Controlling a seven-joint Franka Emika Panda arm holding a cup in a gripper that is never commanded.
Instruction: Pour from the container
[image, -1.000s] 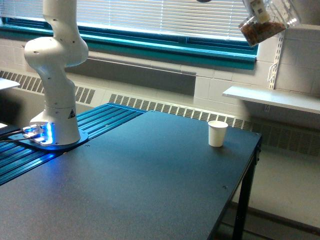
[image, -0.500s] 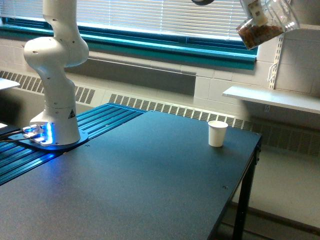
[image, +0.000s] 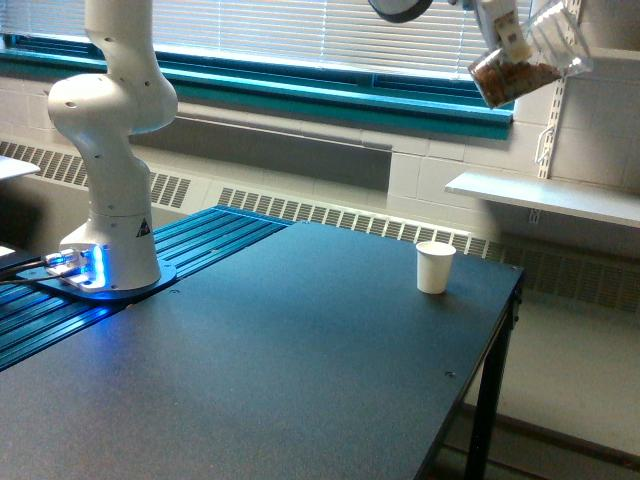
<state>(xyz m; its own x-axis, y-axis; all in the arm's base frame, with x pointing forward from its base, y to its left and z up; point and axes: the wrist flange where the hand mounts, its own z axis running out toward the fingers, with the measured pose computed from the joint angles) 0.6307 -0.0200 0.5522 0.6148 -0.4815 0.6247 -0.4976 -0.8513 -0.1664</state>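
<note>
Exterior view: high at the top edge, toward the exterior view's right, the claw (image: 503, 28) grips the clear plastic cup (image: 528, 62) by its side. The cup hangs just below and to the exterior view's right of the claw, tilted, with brown granules heaped in its lower end. It is up in the air, well above the counter (image: 300, 350). Down on that dark counter, near its far right corner, a white paper cup (image: 434, 267) stands upright. The robot base (image: 108, 180) sits at the counter's far left edge, blue lights glowing.
</note>
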